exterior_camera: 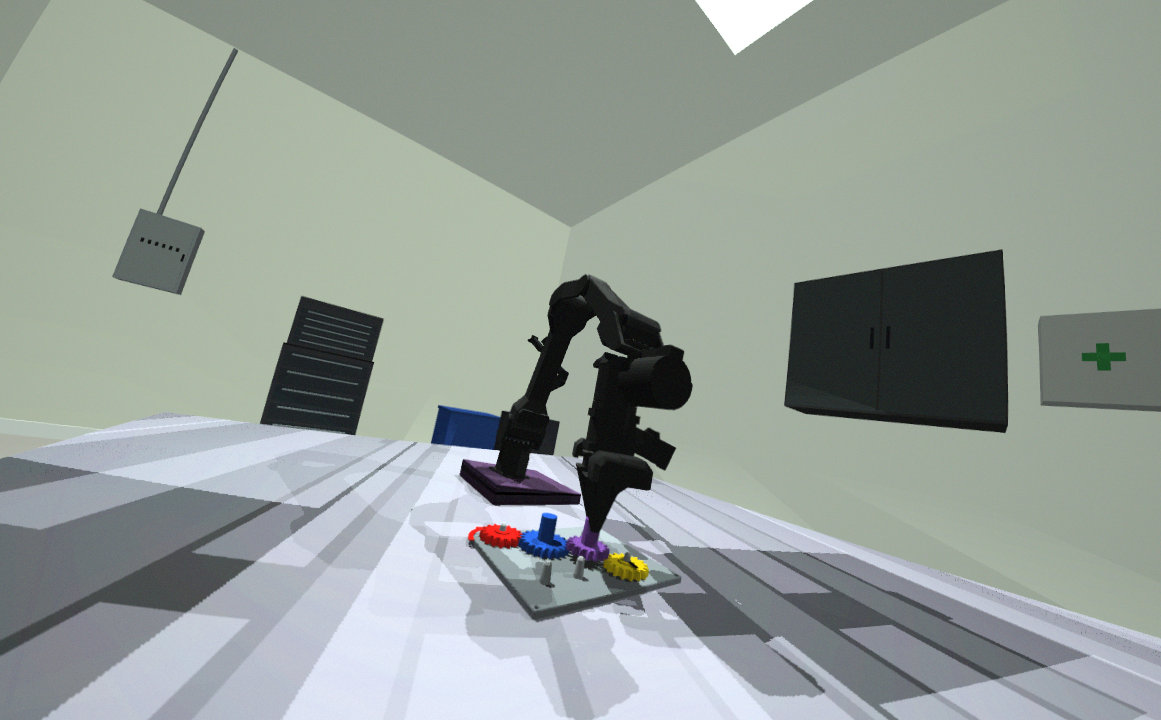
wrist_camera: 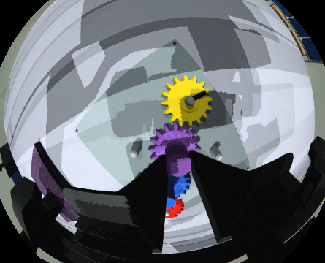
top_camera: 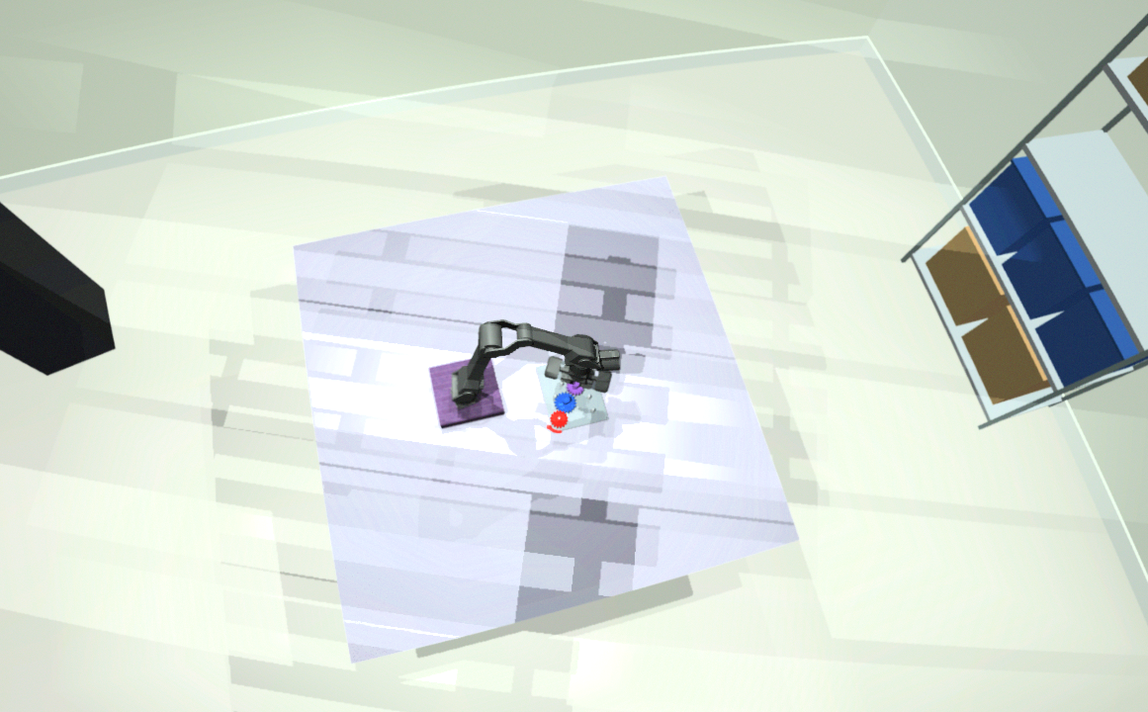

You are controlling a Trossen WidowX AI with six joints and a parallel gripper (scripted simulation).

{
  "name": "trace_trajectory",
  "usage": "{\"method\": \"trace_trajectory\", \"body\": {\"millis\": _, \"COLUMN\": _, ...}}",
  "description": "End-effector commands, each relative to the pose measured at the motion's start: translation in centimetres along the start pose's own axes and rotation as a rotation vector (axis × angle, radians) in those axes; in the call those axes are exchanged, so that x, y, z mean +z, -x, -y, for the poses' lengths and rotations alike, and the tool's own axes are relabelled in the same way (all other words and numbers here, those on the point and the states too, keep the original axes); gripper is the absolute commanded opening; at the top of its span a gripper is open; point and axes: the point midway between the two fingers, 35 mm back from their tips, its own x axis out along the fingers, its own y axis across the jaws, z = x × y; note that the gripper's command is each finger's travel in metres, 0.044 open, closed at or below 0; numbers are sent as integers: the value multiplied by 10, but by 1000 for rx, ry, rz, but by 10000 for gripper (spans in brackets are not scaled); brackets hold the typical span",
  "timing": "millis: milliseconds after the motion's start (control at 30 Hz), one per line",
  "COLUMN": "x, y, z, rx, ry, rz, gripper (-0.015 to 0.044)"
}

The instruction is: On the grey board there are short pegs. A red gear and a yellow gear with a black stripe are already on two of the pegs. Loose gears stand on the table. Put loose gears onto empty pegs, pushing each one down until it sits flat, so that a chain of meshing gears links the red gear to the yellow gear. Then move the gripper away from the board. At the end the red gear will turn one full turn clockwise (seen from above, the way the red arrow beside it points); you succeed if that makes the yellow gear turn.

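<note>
On the grey board (top_camera: 595, 412) (exterior_camera: 535, 601) (wrist_camera: 96, 124), I see the red gear (top_camera: 556, 418) (exterior_camera: 501, 536) (wrist_camera: 177, 208), blue gear (top_camera: 565, 402) (exterior_camera: 544, 543) (wrist_camera: 183, 185), purple gear (top_camera: 574, 388) (exterior_camera: 586, 548) (wrist_camera: 174, 140) and black-striped yellow gear (exterior_camera: 625, 567) (wrist_camera: 180, 96) in a row; two bare pegs (exterior_camera: 546, 574) (wrist_camera: 136, 149) stand upright.

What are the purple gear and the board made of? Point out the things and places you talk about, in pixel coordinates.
The purple gear (top_camera: 574, 388) (exterior_camera: 588, 548) (wrist_camera: 174, 140) looks like smooth, solid-coloured plastic, though painted metal could look similar. The grey board (exterior_camera: 535, 601) (wrist_camera: 96, 128) seems hard and flat with a dull finish; it might be plastic or painted metal.
</note>
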Motion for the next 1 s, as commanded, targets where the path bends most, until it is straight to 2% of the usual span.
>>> {"method": "trace_trajectory", "body": {"millis": 0, "x": 1, "y": -1, "z": 0, "rx": 0, "ry": -18, "rz": -2, "gripper": 0}}
{"method": "trace_trajectory", "body": {"millis": 600, "x": 0, "y": -1, "z": 1, "rx": 0, "ry": -362, "rz": -2, "gripper": 0}}
{"method": "trace_trajectory", "body": {"millis": 967, "x": 0, "y": -1, "z": -2, "rx": 0, "ry": -256, "rz": -2, "gripper": 0}}
